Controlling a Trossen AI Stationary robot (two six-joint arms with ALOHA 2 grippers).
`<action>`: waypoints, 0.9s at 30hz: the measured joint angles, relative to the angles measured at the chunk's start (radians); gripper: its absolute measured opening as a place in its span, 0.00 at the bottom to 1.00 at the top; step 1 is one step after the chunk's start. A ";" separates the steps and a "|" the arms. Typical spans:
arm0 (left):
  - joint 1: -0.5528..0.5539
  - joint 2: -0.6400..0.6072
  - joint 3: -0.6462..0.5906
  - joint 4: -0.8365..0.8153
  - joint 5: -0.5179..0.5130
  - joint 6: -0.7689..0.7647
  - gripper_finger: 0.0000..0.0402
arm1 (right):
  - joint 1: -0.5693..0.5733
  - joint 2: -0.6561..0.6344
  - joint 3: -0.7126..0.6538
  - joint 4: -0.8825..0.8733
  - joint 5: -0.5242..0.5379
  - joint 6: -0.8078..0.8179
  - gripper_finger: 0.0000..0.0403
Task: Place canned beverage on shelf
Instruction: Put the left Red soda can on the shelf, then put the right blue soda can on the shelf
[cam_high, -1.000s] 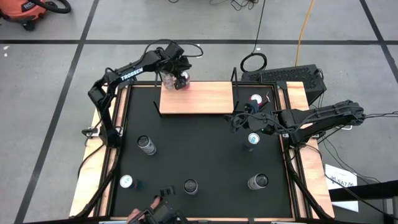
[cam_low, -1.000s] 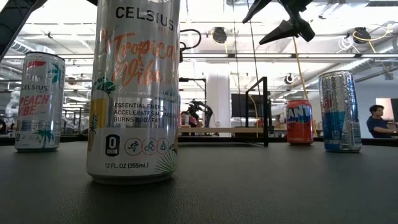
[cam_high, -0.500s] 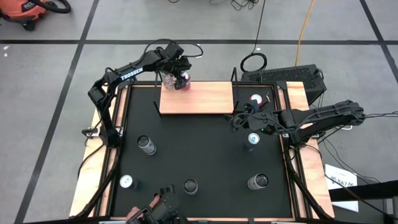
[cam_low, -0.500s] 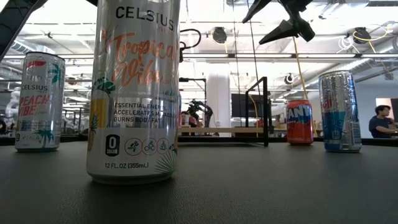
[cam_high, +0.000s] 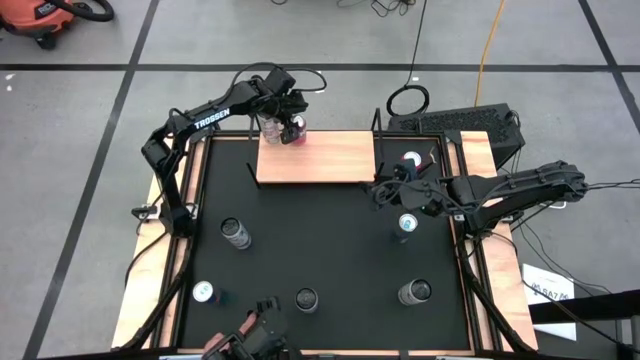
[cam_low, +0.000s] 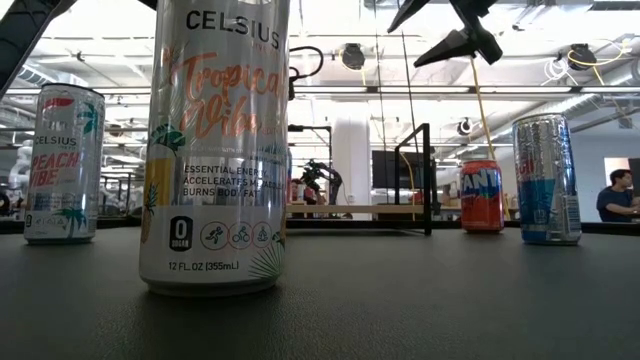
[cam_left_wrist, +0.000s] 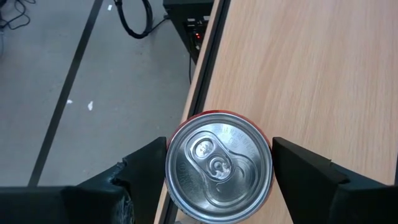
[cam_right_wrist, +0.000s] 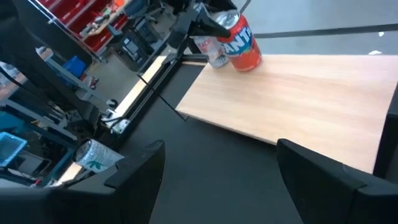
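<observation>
The shelf (cam_high: 330, 160) is a light wooden board with black posts at the mat's far edge. At its far left corner an orange-red can (cam_left_wrist: 217, 165) stands upright between the fingers of my left gripper (cam_high: 291, 126). The right wrist view shows the same can (cam_right_wrist: 241, 36) with its base at the board. My right gripper (cam_right_wrist: 227, 180) hangs open and empty above the mat, right of the shelf. It is just beyond another can (cam_high: 405, 225) standing on the mat. My left gripper pinches the can between its two fingers, one on each opposite side of the wall just below the top rim (cam_left_wrist: 170, 163). The fingers slant down from the table's left. The can is upright, its base at the board's far left corner (cam_right_wrist: 247, 66); whether it bears on the board, I cannot tell.
Several more cans stand on the black mat: one at mid left (cam_high: 237, 233), three along the near edge (cam_high: 205, 292), (cam_high: 305, 300), (cam_high: 415, 292). Another can (cam_high: 410, 160) stands right of the shelf. The shelf's black post (cam_low: 427, 178) rises at its right end.
</observation>
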 joint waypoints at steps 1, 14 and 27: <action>0.000 0.000 0.000 0.000 0.000 0.000 0.66 | 0.000 0.000 0.000 0.004 0.009 -0.003 0.74; 0.001 0.000 0.000 -0.025 0.004 -0.027 0.85 | 0.000 0.000 0.000 0.016 0.016 -0.006 0.74; 0.001 -0.032 0.000 -0.012 -0.035 -0.026 0.97 | 0.000 0.000 0.000 0.016 0.016 -0.003 0.74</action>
